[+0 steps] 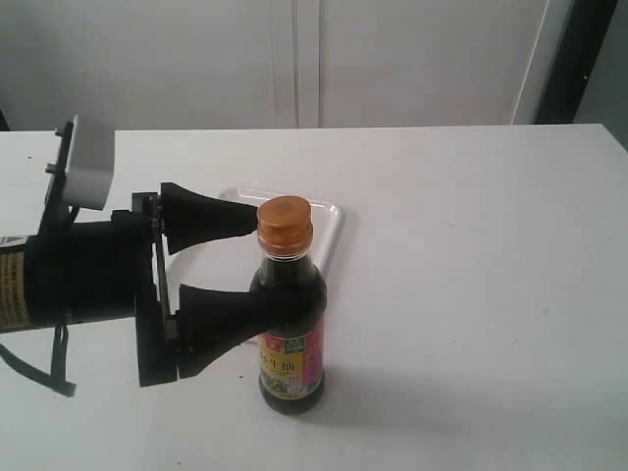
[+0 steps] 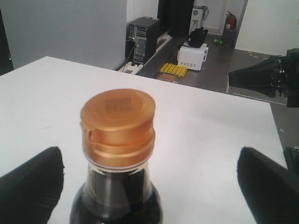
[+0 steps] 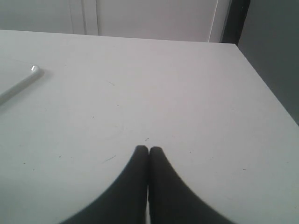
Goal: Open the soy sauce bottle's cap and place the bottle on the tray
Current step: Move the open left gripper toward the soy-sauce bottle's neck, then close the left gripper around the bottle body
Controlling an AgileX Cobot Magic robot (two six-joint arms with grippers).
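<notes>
Exterior view: the bottle (image 1: 291, 324) stands upright on the white table (image 1: 471, 294), directly in front of the tray (image 1: 329, 218), whose far rim shows behind its neck. The cap (image 1: 285, 221) is closed flat on its collar. The left gripper (image 1: 253, 270) reaches in level from the left with its 2 black fingers spread wide, 1 finger (image 1: 211, 218) on the far side beside the cap and the other on the near side, overlapping the bottle's shoulder; whether that finger touches the glass cannot be told.

Left wrist view: the cap (image 2: 117, 125) sits between the 2 fingertips, much nearer the left one but apart from both, so nothing is gripped. The dark liquid fills the bottle (image 2: 117, 200) to the neck.

Right wrist view: the right gripper (image 3: 148, 150) has its 2 fingertips pressed together, holding nothing, above bare table (image 3: 187, 93). 1 corner of the tray (image 3: 25, 79) shows at the frame's edge.
</notes>
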